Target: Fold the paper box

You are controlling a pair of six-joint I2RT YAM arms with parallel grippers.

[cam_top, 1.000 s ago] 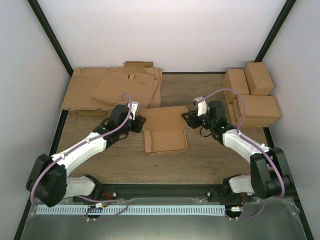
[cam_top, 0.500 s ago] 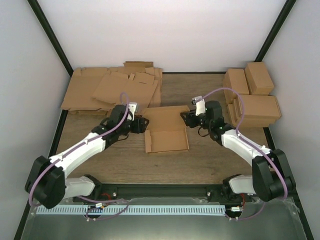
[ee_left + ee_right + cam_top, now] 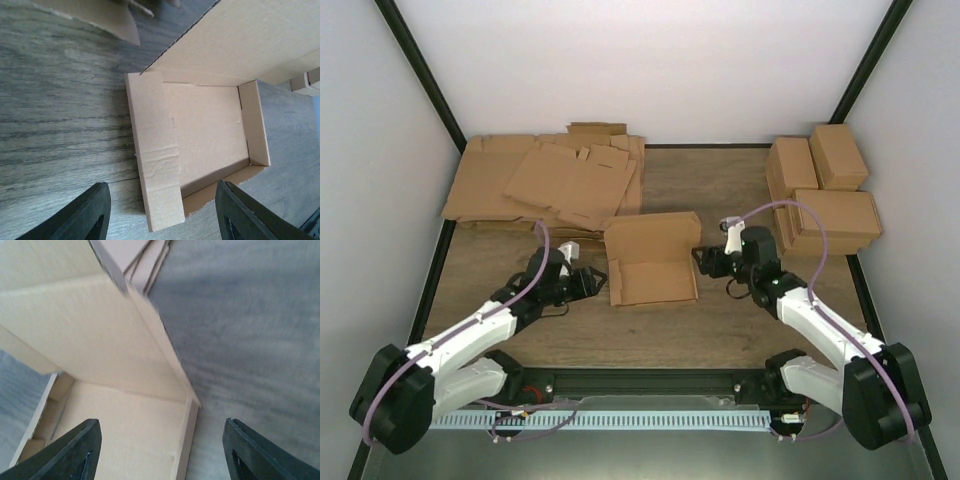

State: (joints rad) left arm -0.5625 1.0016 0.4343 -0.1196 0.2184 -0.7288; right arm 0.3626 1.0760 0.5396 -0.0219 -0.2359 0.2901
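Box [image 3: 652, 280] sits mid table [image 3: 740, 325], tray formed, lid [image 3: 650, 236] standing up at 12 o'clock. Left gripper [image 3: 586, 283] at its 9 and right gripper [image 3: 698, 262] at its 3 flank it, both wide open and empty, likely poised for the side walls.

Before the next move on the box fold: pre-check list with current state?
1. Left gripper open, holding nothing: ok.
2. Right gripper open, holding nothing: ok.
3. Paper box lies between the two grippers, touched by neither: ok.
4. Lid panel folded down shut: not ok, it stands raised at the far side.
5. Left side wall upright and locked: cannot tell; in the left wrist view it looks folded inward.
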